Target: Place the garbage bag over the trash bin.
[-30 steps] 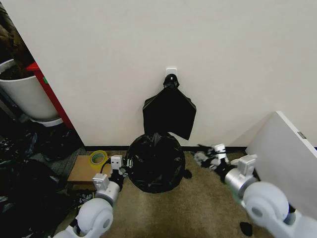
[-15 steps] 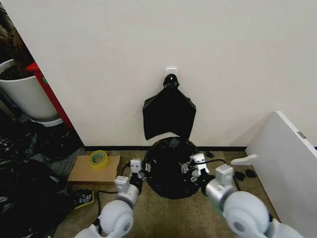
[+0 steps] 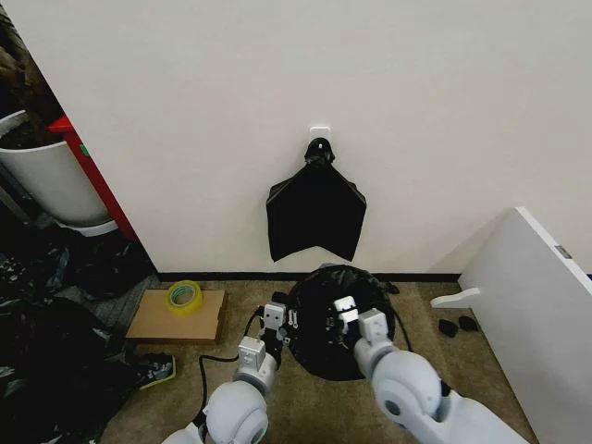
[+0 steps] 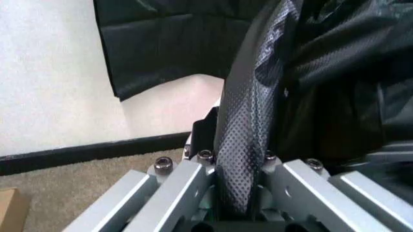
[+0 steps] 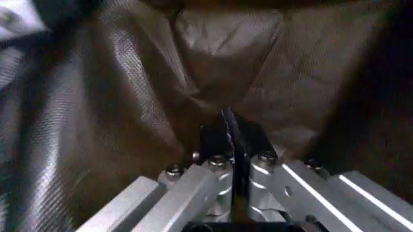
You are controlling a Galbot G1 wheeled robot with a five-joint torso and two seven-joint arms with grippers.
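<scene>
The garbage bag (image 3: 315, 344) is a glossy black round mass on the carpet below the wall, its mouth facing up. The trash bin is hidden under the black film. My left gripper (image 3: 276, 316) sits at the bag's left edge. In the left wrist view that gripper (image 4: 236, 164) is shut on a curved, film-covered edge of the bag (image 4: 322, 72). My right gripper (image 3: 347, 312) reaches into the bag's middle. The right wrist view shows it (image 5: 231, 131) shut with nothing between its fingers.
A flat black bundle (image 3: 316, 217) hangs from a wall hook right above the bag. Cardboard (image 3: 157, 319) with a yellow tape roll (image 3: 183, 296) lies to the left, beyond it a white tub (image 3: 42, 180) and dark rumpled plastic (image 3: 46, 361). A white panel (image 3: 541, 296) leans at the right.
My right gripper has moved inward from the bag's side toward the middle. The bag has shifted right and nearer, and its top now looks spread open.
</scene>
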